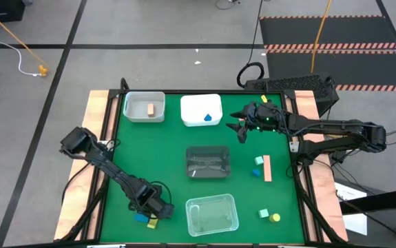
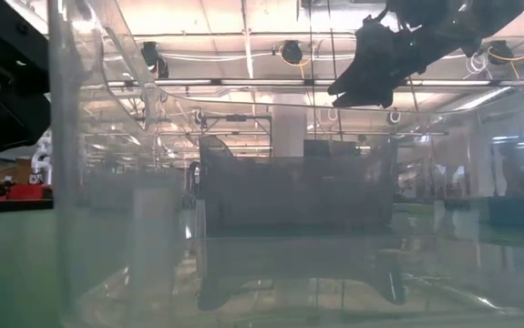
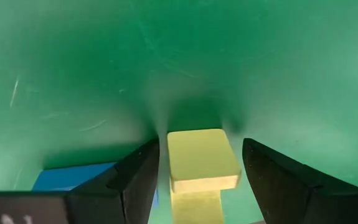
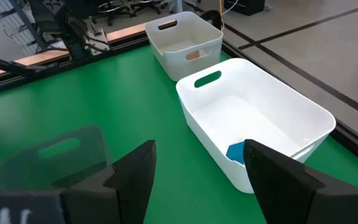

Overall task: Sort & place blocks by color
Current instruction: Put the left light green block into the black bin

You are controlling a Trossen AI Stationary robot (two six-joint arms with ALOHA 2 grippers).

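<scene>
We see the left gripper (image 1: 152, 212) low at the near left of the green table (image 1: 170, 148), fingers spread on either side of a yellow block (image 3: 202, 158) without clearly pinching it, so open. A blue block (image 3: 73, 177) lies just beside that yellow one, next to one finger.

The right gripper (image 1: 241, 129) hangs raised near the far right, beside the white bin (image 4: 259, 118), fingers apart and empty. That bin holds a blue piece (image 4: 236, 152). The other far bin (image 1: 144, 107) holds a tan block (image 1: 151, 109).

A dark clear tray (image 1: 208, 162) sits mid-table, a clear tray (image 1: 212, 213) at the near edge.

On the right side we note a tan bar (image 1: 267, 167) with a mint block (image 1: 259, 160) and a small blue block (image 1: 257, 172) just beside it. Nearer the front, a mint cube (image 1: 264, 214) sits just beside a yellow round piece (image 1: 275, 218).
</scene>
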